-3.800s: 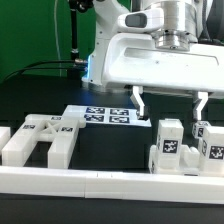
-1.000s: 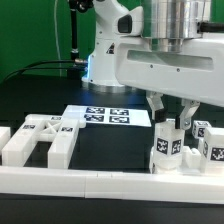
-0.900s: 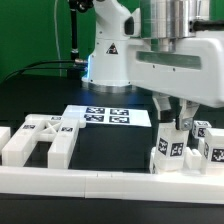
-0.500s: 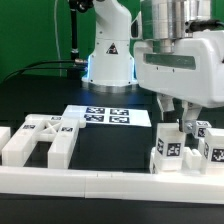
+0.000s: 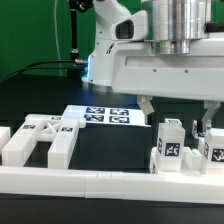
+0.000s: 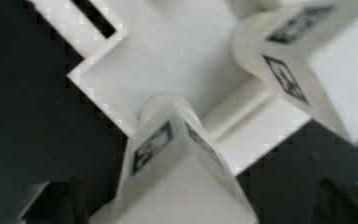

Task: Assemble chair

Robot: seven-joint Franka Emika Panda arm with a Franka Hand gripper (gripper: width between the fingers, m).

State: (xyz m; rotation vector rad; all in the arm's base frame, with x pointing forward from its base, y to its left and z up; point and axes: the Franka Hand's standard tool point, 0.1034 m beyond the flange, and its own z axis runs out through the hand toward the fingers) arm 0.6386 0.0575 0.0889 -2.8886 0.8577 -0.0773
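One chair piece upright near table edge, under wide-spread gripper; neighbour piece just beside: lowering finger may topple it.

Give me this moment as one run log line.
gripper: open | position: over upright chunky white plastic tagged block | held: nothing | other: notched white plastic piece lying apart
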